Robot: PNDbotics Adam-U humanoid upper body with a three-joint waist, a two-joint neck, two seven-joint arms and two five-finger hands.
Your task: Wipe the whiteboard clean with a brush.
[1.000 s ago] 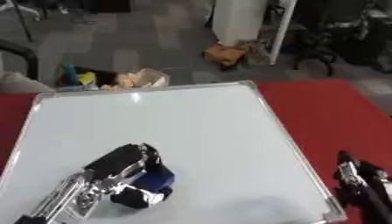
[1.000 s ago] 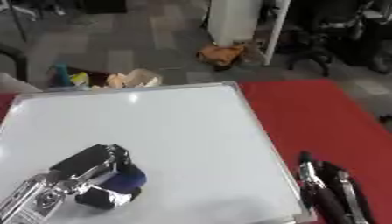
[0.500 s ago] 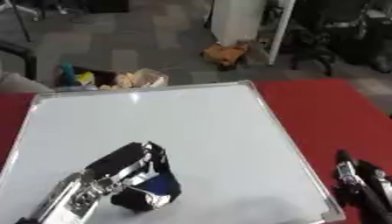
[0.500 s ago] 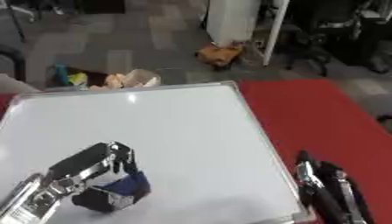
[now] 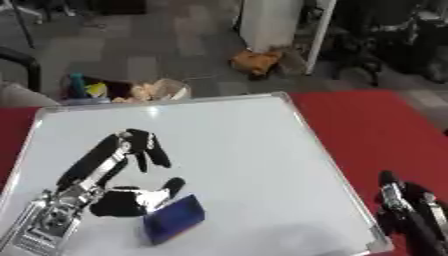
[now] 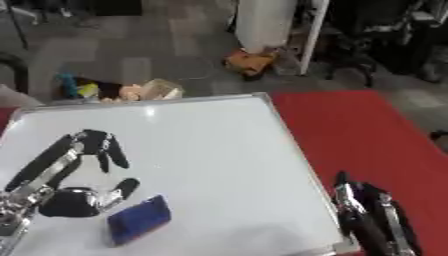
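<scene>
A: How far along is the wiping?

B: Hard to say it needs more. The whiteboard lies flat on the red table, and its surface looks white all over. I see no writing or marks on it, only a faint grey shade near the bottom edge that could be a shadow.

A: And the brush?

B: The brush is a blue block lying on the board, down in the near left part. It sits tilted, one end nearer the lower edge.

A: Is the left hand holding it?

B: No. The left hand is over the board just above and left of the brush. Its fingers hang spread and relaxed, and the thumb points past the brush without closing round it. Whether the thumb touches it I cannot tell.

A: The right hand?

B: The right hand rests idle at the lower right, beside the board's corner, fingers curled closed, holding nothing.

A: So what is left?

B: My judgement: the board reads as clean, so the wiping looks done or nearly so. If any pass remains, the hand must first take the brush again.
</scene>
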